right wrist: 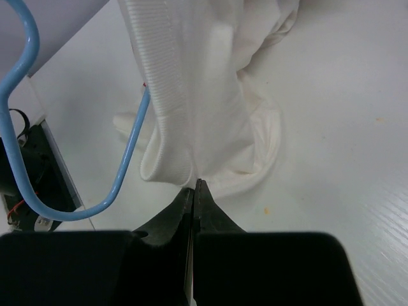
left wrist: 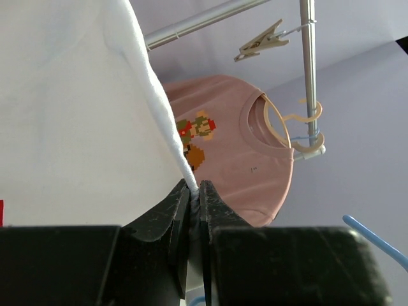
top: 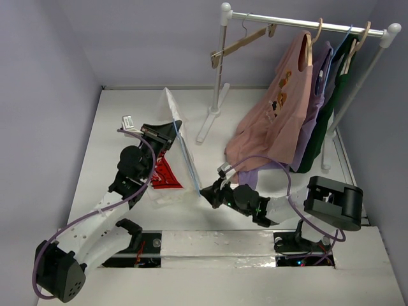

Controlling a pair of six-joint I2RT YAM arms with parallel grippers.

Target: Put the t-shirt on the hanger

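Note:
The white t-shirt (top: 171,121) is stretched up off the table between my two grippers, its red graphic (top: 164,176) low on the left. The light-blue wire hanger (top: 185,156) runs along the shirt's raised edge. My left gripper (top: 160,135) is shut on a white hem of the t-shirt (left wrist: 153,95), pinched between its fingertips (left wrist: 213,197). My right gripper (top: 208,193) is shut on the t-shirt (right wrist: 210,95) just below its ribbed collar (right wrist: 162,95). The hanger's shoulder end curves at the left of the right wrist view. A piece of the hanger (left wrist: 376,239) shows in the left wrist view.
A white garment rack (top: 220,70) stands at the back right. It carries a pink shirt (top: 274,121) with small print, a lilac garment (top: 315,108), a dark green garment (top: 328,108) and a tan wooden clip hanger (top: 245,41). The rack's foot (top: 207,124) is close behind the shirt.

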